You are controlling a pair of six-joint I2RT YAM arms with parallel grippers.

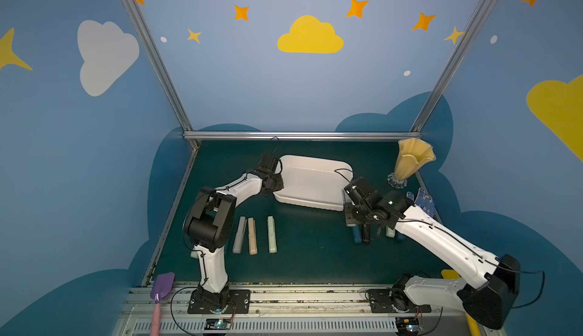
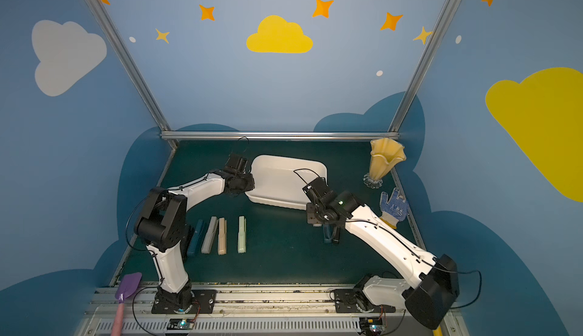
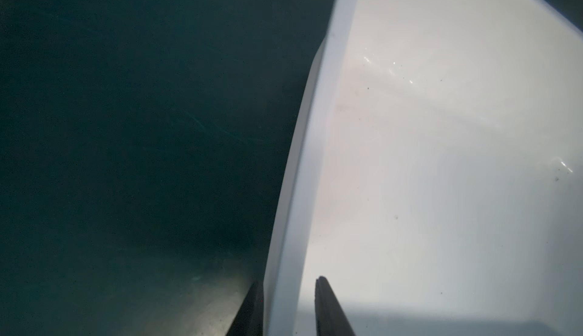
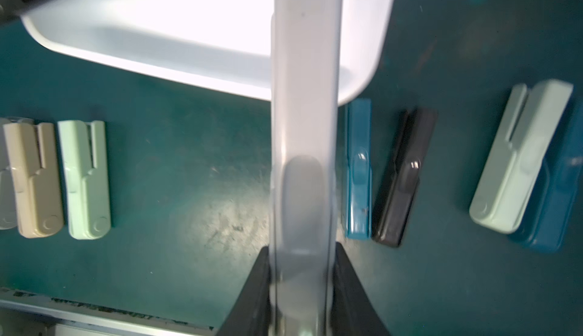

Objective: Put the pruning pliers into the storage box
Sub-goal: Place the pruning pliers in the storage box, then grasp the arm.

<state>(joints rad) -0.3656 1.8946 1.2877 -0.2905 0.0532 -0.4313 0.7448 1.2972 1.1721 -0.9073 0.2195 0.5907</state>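
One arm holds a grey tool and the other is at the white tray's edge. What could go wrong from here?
1. The right gripper pinches the grey pruning plier near one end, so it might swivel or slip before clearing the storage box rim.
2. The left gripper has its jaws either side of the box wall; a tug could tip or drag the box.
3. The teal plier and black plier near the right gripper could be knocked.

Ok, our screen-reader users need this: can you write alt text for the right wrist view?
The right gripper holds grey pruning pliers pointing toward the white storage box. On the green mat to either side lie beige pliers, pale green pliers, teal pliers, black pliers, and pale grey pliers partly on dark blue pliers.
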